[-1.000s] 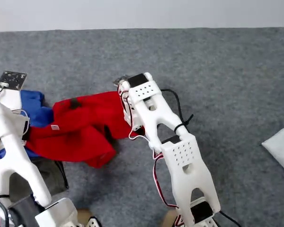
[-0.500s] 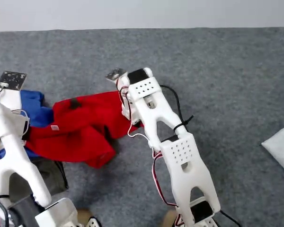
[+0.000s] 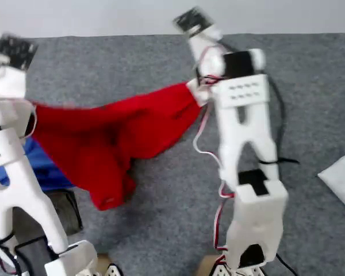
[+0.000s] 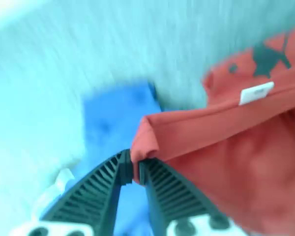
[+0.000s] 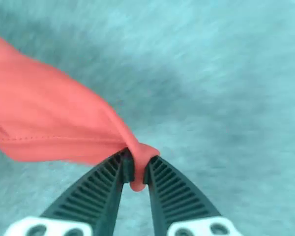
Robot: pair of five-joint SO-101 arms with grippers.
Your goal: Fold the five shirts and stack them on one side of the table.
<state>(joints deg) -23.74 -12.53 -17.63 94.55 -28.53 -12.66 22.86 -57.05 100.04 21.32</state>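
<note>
A red shirt point(image 3: 112, 138) hangs stretched between the two arms above the grey table, its lower part drooping toward the near side. My left gripper point(image 4: 134, 166) is shut on one bunched corner of the red shirt point(image 4: 226, 147), at the far left in the high view. My right gripper point(image 5: 135, 169) is shut on the other corner of the red shirt point(image 5: 44, 123), near the far middle of the table point(image 3: 198, 95). A blue shirt point(image 3: 41, 167) lies under the red one by the left arm, seen as a blue shirt point(image 4: 113, 123) below the left gripper.
A dark grey garment point(image 3: 69, 210) lies at the near left beside the left arm's base. A white cloth point(image 3: 342, 178) sits at the right edge. The grey table surface point(image 3: 316, 103) spreads open to the right of the right arm.
Both arms have risen and swung toward the far side, lifting the red shirt off the table and pulling it taut between them. The blue shirt stays on the table.
</note>
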